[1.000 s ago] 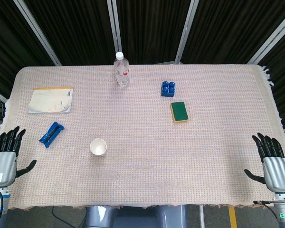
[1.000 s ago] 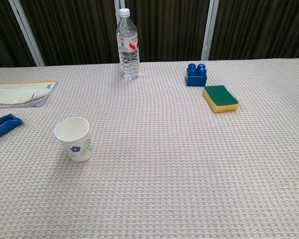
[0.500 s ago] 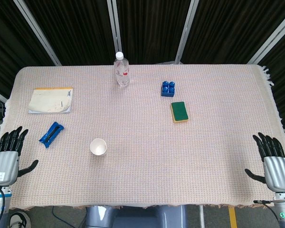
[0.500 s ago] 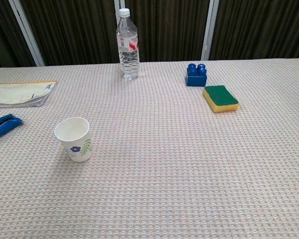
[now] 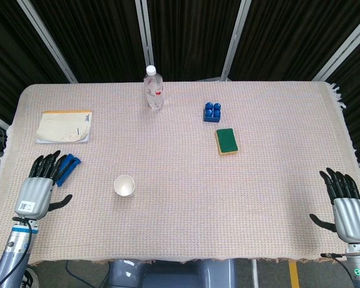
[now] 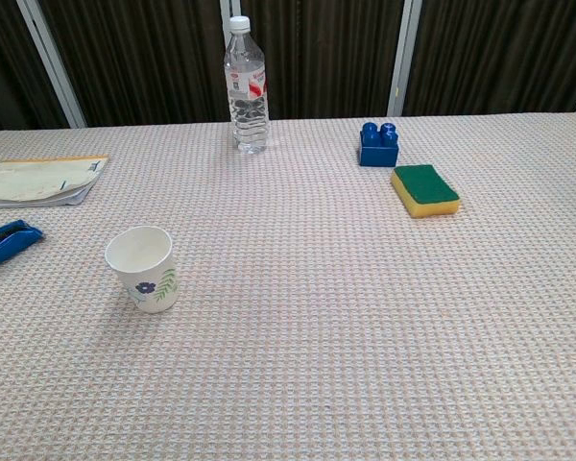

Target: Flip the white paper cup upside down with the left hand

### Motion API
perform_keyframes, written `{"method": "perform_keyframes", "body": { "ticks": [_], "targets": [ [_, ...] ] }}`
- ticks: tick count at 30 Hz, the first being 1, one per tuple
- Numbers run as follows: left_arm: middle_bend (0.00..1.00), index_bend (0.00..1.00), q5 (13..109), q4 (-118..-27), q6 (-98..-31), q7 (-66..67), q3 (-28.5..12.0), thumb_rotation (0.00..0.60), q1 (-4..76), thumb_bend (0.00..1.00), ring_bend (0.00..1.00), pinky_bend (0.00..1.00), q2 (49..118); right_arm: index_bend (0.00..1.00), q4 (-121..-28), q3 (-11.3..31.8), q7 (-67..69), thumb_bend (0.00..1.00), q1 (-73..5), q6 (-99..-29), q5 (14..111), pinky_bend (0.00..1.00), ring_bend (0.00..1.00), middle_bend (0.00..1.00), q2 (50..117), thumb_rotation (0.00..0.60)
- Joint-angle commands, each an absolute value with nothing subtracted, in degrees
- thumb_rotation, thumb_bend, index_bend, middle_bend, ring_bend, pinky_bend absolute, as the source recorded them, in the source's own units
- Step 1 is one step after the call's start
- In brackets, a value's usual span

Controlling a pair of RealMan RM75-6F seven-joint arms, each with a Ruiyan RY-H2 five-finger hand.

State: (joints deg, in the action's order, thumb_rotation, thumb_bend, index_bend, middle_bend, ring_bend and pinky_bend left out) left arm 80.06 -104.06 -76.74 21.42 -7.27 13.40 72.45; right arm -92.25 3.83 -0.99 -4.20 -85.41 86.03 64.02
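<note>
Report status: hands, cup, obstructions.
Left hand open, left of the cup. Right hand open at table edge. White paper cup upright, untouched. Path clear.

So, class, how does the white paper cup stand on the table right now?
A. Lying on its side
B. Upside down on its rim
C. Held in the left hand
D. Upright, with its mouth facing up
D: the white paper cup stands with its open mouth up, and the left hand is apart from it.

A pale woven cloth covers the bench [image 5: 276, 180]. A white paper cup [image 5: 124, 185] stands upright near the front-left. A clear plastic water bottle [image 5: 153, 89] stands at the back edge.
</note>
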Motion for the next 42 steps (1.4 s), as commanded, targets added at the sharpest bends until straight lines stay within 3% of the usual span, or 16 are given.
{"method": "perform_keyframes", "body": {
  "ticks": [1,8,20,34,42],
  "targets": [
    [0.00,0.13,75.34,-108.04,-72.13,26.71,-9.51,0.600,17.28,0.12,0.00,0.00,72.87,0.00,-92.23,3.79,-0.79,0.00,-4.25,-85.20,85.95,0.00,0.00,0.00,63.93,0.600],
    [0.00,0.17,65.51,-111.17,-66.89,37.82,-11.34,0.600,23.06,0.06,0.00,0.00,75.71,0.00,-92.01,4.00,0.30,0.00,-4.31,-84.96,85.61,0.00,0.00,0.00,63.70,0.600],
    [0.00,0.21,52.94,-110.81,-67.23,50.21,-11.58,0.600,29.96,0.00,0.00,0.00,82.65,0.00,-91.97,4.19,2.38,0.00,-4.34,-84.52,85.17,0.00,0.00,0.00,63.00,0.600],
    [0.00,0.28,44.61,-104.89,-69.17,54.71,-12.44,0.600,36.06,0.00,0.00,0.00,90.07,0.00,-91.81,4.21,3.78,0.00,-4.37,-84.33,85.22,0.00,0.00,0.00,62.58,0.600],
    [0.00,0.38,43.50,-102.80,-69.39,53.83,-12.17,0.600,37.65,0.01,0.00,0.00,91.72,0.00,-91.97,4.00,3.45,0.00,-4.46,-84.11,85.50,0.00,0.00,0.00,62.54,0.600]
  ]
}}
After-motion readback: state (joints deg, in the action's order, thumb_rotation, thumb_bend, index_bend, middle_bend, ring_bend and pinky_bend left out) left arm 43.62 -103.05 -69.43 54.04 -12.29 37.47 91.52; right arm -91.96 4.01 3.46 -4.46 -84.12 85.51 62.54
